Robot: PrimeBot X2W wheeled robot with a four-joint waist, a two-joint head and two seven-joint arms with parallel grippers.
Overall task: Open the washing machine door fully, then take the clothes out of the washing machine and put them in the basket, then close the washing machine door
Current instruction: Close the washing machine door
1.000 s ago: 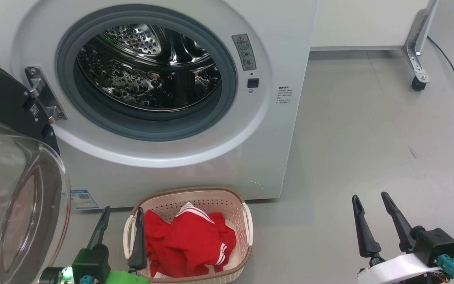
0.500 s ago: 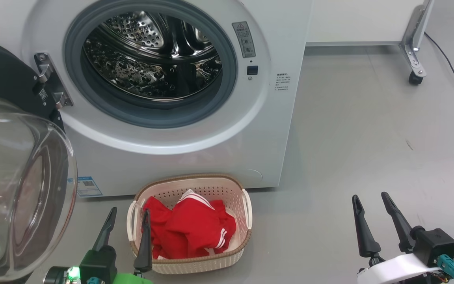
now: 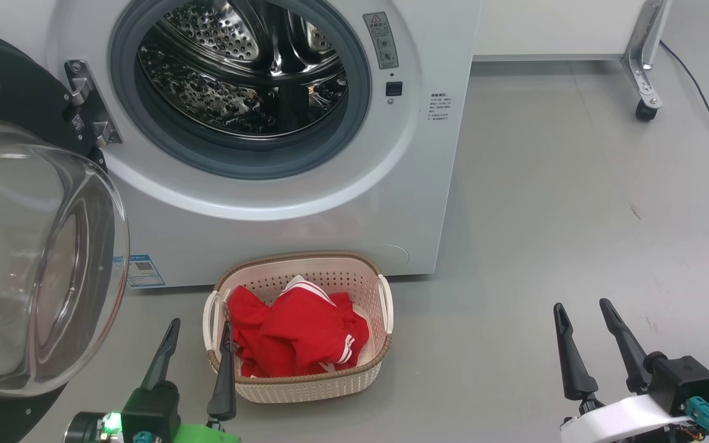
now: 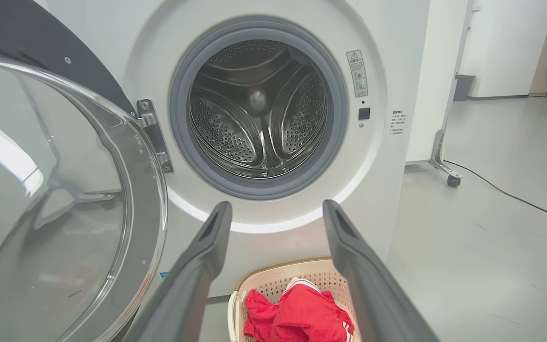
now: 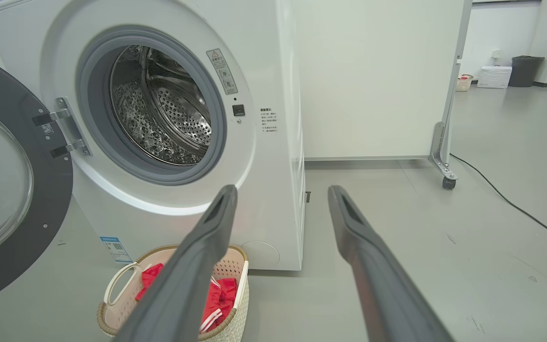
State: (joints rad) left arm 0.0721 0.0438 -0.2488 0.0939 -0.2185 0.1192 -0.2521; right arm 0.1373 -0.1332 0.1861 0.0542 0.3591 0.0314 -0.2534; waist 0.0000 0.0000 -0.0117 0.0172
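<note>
The washing machine (image 3: 305,203) (image 4: 387,71) (image 5: 273,71) stands with its steel drum (image 3: 237,67) (image 4: 259,109) bare inside. Its door (image 3: 28,258) (image 4: 55,190) (image 5: 7,185) hangs swung out wide on the left, glass bowl bulging toward me. On the floor in front sits the cream basket (image 3: 305,384) (image 4: 273,280) (image 5: 112,323), holding the red clothes (image 3: 296,335) (image 4: 297,316) (image 5: 216,297). My left gripper (image 3: 199,326) (image 4: 273,211) is open, low beside the basket's left handle, holding nothing. Open too and holding nothing, my right gripper (image 3: 582,304) (image 5: 280,194) hovers over bare floor far to the right.
A white panel on a wheeled metal leg (image 3: 644,74) (image 5: 444,161) stands right of the machine, with a black cable (image 3: 708,111) trailing over the grey floor. A dark bin (image 5: 523,71) and a white box sit far back.
The head view has shifted, so the machine and basket sit higher in it now. The left gripper stays low by the basket's left handle; the right gripper has barely moved.
</note>
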